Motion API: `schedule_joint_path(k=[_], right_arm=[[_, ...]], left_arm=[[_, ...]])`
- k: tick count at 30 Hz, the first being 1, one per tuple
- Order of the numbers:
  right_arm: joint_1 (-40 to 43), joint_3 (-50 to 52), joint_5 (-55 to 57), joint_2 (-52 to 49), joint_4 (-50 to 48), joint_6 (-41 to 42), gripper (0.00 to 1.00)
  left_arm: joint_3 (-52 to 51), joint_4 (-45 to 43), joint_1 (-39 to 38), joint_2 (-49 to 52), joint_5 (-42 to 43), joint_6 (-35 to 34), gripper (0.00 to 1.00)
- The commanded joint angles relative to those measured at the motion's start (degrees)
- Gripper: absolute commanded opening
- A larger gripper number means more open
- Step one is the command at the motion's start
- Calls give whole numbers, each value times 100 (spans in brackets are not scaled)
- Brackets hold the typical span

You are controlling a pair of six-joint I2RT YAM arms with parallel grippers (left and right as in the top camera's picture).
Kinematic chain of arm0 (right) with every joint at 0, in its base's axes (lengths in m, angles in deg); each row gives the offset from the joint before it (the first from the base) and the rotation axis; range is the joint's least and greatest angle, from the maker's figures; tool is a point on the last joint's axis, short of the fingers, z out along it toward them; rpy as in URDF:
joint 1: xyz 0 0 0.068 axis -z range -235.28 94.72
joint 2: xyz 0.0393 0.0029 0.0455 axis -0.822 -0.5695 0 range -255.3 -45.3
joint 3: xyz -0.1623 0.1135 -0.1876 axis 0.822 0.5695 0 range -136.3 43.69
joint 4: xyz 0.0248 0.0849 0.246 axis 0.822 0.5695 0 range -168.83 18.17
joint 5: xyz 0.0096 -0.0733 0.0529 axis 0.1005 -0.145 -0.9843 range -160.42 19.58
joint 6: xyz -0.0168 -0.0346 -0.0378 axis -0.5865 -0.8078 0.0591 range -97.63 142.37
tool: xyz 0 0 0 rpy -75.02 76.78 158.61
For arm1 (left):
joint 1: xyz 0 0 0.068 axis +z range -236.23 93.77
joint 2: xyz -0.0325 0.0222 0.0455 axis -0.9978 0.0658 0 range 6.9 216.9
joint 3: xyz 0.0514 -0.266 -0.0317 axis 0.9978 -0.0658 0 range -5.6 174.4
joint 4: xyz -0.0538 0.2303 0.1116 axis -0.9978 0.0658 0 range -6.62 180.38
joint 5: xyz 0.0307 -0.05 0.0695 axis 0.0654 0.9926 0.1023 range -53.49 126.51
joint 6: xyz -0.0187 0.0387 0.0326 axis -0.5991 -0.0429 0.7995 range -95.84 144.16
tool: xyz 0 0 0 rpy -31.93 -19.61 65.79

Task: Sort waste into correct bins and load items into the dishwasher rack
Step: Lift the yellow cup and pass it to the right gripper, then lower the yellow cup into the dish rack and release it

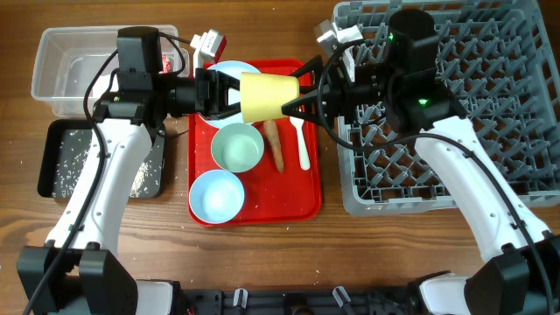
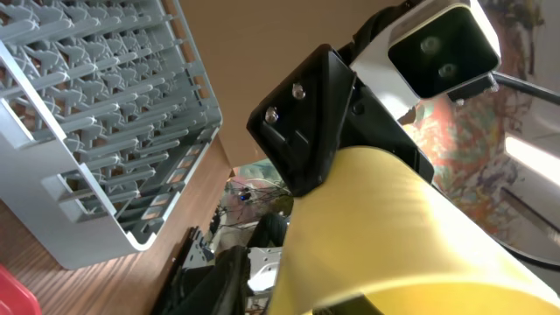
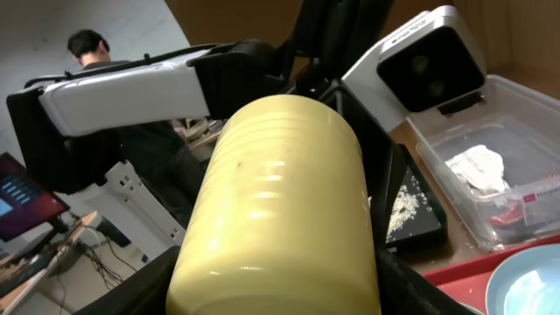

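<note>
We see the yellow cup (image 1: 269, 96) lying on its side in the air above the red tray (image 1: 306, 188), caught between the two arms. The left gripper (image 1: 229, 94) is opening to let go of the cup's wider end. The right gripper (image 1: 293, 94) has a finger on either side of the narrower end, and those fingers are pressing on it.

Under the cup, on the red tray, we find the plate (image 1: 229, 68) at the far end, then the green bowl (image 1: 237, 146), with the blue bowl (image 1: 216, 195) nearest us. The brown stick (image 1: 276, 144) lies just beside the green bowl, and the spoon (image 1: 303, 140) lies beside the stick.

The rack (image 1: 490, 105) stands on the desk (image 1: 262, 254) to the right of the red tray. To the left, the clear tub (image 1: 66, 66) holds a napkin (image 3: 477, 166) and a wrapper (image 3: 534, 206). The black tray (image 1: 45, 166) in front of it holds white crumbs (image 1: 74, 162).
</note>
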Motion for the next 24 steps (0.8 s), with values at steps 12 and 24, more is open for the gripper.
schedule_joint_path(k=[12,24], right_arm=[[1274,-389,5549,964,4916,227,47],[1071,-431,8382,310,7589,1274,50]], left_arm=[[61,1460,-7,-72,-4854,850,46],[61,2050,-4,-72,-7136,935,50]])
